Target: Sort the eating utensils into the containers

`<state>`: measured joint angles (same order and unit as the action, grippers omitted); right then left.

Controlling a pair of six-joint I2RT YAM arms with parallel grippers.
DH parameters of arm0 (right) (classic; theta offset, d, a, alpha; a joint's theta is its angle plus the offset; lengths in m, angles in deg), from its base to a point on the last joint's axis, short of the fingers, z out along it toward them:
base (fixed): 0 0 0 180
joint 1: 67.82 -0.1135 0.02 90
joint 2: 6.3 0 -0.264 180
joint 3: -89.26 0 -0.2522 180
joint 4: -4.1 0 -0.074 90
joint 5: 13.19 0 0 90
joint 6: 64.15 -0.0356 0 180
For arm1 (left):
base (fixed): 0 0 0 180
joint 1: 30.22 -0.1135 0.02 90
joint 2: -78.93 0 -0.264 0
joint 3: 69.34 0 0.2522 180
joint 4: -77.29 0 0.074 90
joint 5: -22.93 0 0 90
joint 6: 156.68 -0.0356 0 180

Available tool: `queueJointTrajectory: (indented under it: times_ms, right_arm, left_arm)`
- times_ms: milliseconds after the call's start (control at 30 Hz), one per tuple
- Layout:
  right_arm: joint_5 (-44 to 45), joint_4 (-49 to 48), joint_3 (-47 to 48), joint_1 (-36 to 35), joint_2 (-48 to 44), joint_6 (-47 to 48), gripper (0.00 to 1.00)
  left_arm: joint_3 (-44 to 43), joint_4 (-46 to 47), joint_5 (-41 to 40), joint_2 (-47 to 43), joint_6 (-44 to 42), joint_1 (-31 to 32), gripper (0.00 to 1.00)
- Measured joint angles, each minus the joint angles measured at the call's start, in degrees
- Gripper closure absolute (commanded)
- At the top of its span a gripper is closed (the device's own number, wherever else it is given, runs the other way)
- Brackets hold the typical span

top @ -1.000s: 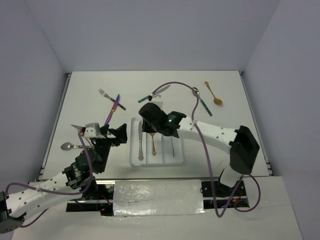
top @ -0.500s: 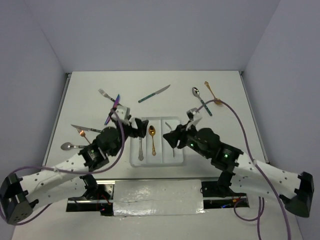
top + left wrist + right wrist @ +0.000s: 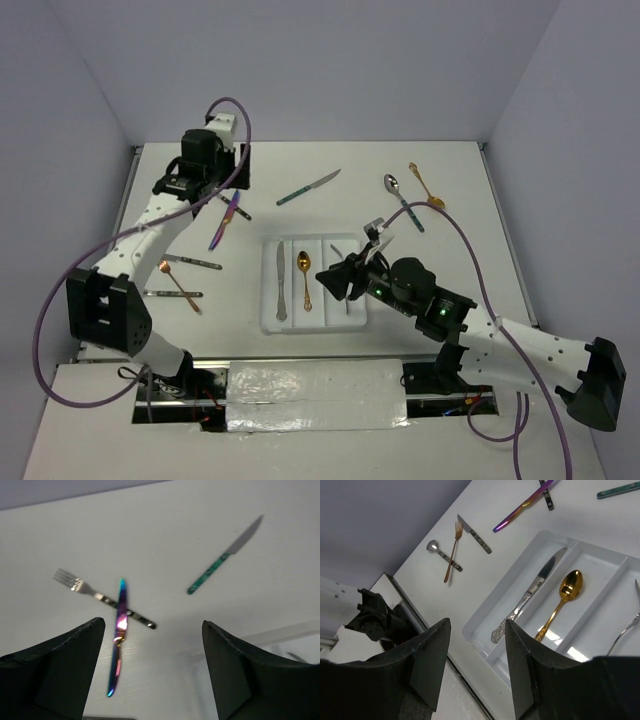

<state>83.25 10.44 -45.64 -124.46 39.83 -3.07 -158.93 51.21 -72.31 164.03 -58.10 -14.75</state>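
Note:
The white tray (image 3: 268, 318) holds a silver knife (image 3: 280, 283), a gold spoon (image 3: 304, 274) and a silver fork (image 3: 341, 287), one per compartment. My right gripper (image 3: 331, 282) hovers over the tray's right side, open and empty; its wrist view shows the knife (image 3: 530, 592), the spoon (image 3: 561, 601) and the tray (image 3: 485, 618) beyond the gripper (image 3: 476, 630). My left gripper (image 3: 218, 184) is raised at the back left, open, above the iridescent purple knife (image 3: 225, 219). Ahead of that gripper (image 3: 152, 626) lie the purple knife (image 3: 119, 637), a dark-handled fork (image 3: 82, 587) and a teal-handled knife (image 3: 223, 557).
Loose on the table are a teal-handled knife (image 3: 308, 187), a teal-handled spoon (image 3: 401, 201) and a gold spoon (image 3: 427, 187) at the back. At the left lie a copper fork (image 3: 179, 284), a dark-handled knife (image 3: 192, 262) and a silver spoon's handle (image 3: 178, 294). White walls enclose the table.
My left arm has swung from beside the tray toward the back of the table, above the purple knife. My right gripper has pulled back over the tray's right side and opened wider.

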Motion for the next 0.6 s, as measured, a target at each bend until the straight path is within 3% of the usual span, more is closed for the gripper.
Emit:
queueJointTrajectory:
  times_ms: [100,233,333,600]
  right_arm:
    - [-1.4,-1.3,-0.3,0.0,1.4,-0.2,0.46]
    - [-2.5,-2.8,-1.1,0.0,1.6,-0.6,0.47]
    - [-2.9,-3.4,-1.1,0.0,1.6,-0.6,0.47]
    - [-3.2,-3.7,-1.2,0.0,2.6,-0.6,0.48]
  left_arm:
    - [-0.9,-4.5,-1.0,3.6,-4.5,-5.5,0.09]
    - [3.9,-8.1,-0.9,4.8,-11.3,-8.5,0.21]
    - [5.5,-9.5,3.5,6.6,-14.8,-10.8,0.23]
    - [0.6,-12.1,9.2,12.5,-22.2,-14.9,0.25]
